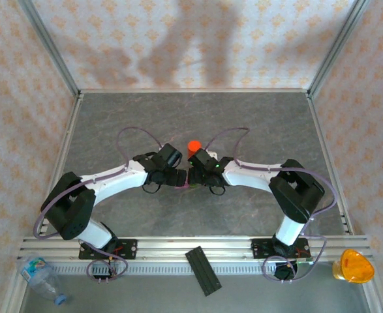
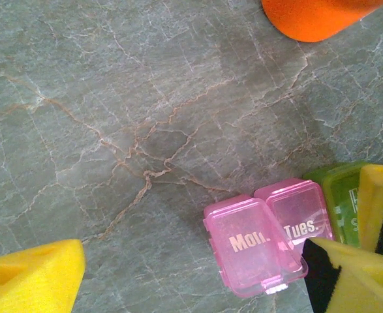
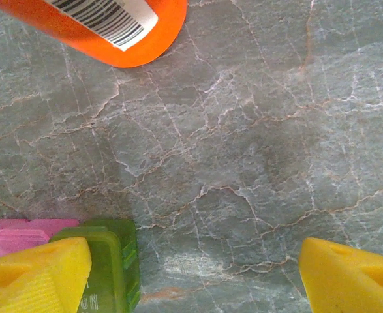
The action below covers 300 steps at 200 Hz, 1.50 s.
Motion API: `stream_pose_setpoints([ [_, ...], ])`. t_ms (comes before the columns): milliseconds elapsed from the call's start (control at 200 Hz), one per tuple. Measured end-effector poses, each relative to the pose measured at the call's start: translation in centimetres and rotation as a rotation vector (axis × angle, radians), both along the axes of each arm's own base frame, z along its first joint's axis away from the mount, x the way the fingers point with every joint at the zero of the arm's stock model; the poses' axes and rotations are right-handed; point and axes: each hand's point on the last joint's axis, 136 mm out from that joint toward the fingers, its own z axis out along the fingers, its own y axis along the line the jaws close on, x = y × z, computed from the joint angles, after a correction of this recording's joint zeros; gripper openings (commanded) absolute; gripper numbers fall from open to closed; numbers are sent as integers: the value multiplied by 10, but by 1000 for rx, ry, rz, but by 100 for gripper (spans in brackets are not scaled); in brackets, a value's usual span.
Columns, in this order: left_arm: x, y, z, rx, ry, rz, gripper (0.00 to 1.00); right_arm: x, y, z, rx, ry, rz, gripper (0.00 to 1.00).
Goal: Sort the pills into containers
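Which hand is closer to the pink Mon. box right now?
Left. The Mon. box lies between the fingers of the left hand, beside one; the right hand has a finger over the green box, farther along the row.

In the left wrist view, the containers [image 2: 269, 241] carry pale print: "Mon." on one pink lid [image 2: 250, 242] and "Tues." on the pink lid beside it [image 2: 301, 222]. The lettering on the green lid [image 2: 341, 195] is partly hidden and cannot be read. The orange bottle [image 3: 80, 29] bears a white label [image 3: 106, 14] with a barcode, with no legible digits.
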Motion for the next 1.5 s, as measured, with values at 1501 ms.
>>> stream_pose_setpoints([
  [1501, -16, 34, 4, -8, -8, 62, 89, 2, 9, -2, 21, -17, 9, 83],
])
